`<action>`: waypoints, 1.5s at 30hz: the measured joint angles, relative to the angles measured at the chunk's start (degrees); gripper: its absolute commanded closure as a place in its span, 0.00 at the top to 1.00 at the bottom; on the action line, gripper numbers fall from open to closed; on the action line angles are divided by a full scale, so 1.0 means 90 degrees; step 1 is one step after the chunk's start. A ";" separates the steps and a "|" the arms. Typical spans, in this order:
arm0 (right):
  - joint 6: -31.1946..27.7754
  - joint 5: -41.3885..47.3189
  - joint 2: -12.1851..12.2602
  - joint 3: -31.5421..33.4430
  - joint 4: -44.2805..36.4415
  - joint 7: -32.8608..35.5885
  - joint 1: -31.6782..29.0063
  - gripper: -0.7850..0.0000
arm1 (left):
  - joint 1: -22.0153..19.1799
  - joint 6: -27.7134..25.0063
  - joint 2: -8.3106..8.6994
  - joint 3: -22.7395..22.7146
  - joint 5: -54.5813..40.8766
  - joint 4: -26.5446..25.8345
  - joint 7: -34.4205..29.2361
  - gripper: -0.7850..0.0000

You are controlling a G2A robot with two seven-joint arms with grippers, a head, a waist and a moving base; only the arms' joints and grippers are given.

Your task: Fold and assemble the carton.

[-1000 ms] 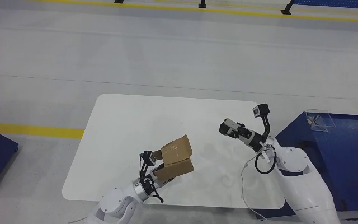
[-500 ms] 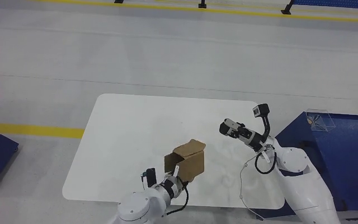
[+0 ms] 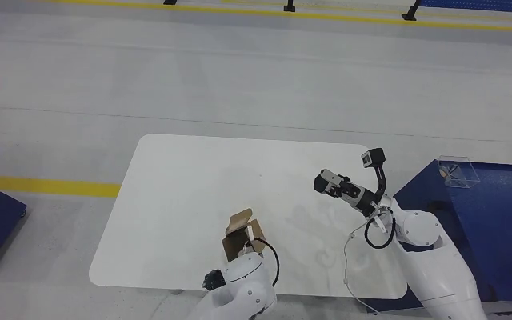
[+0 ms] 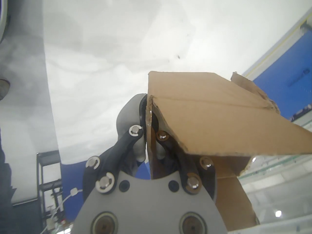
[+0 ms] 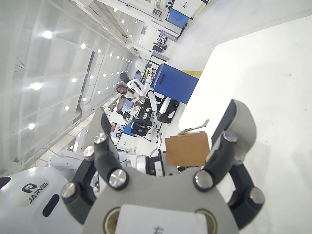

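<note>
One white table (image 3: 200, 184) sits below. Over its near side, the half-open brown carton (image 4: 207, 118) hangs by a single wall pinched in the left gripper (image 4: 148, 127). That thin hold may let it twist or slip. Right gripper (image 5: 167, 110) hangs well apart, fingers spread.

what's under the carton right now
The white table lies under the carton, which the left claw holds by one panel's edge. The carton itself covers the gap, so whether it touches the table cannot be seen.
</note>
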 measured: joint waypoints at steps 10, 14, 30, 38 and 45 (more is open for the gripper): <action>0.0000 0.0000 0.0000 0.0000 0.0000 0.0000 0.0000 1.00 | -0.1358 -0.0657 -0.0649 0.0462 -0.1000 0.2318 0.0298 1.00; 0.0000 0.0000 0.0000 0.0000 0.0000 0.0000 0.0000 1.00 | -0.1362 -0.0650 -0.0729 0.0639 -0.0701 0.2193 0.0298 1.00; 0.0000 0.0000 0.0000 0.0000 0.0000 0.0000 0.0000 1.00 | 0.1589 0.2921 0.0672 -0.1060 0.4031 -0.2616 -0.3939 1.00; 0.0000 0.0000 0.0000 0.0000 0.0000 0.0000 0.0000 1.00 | 0.1570 0.2787 0.0662 -0.0937 0.3574 -0.2606 -0.3460 1.00; 0.0670 0.0089 -0.0016 -0.0180 -0.0155 -0.0041 0.0067 1.00 | 0.1347 0.3158 0.0750 -0.0759 0.3954 -0.2637 -0.3625 1.00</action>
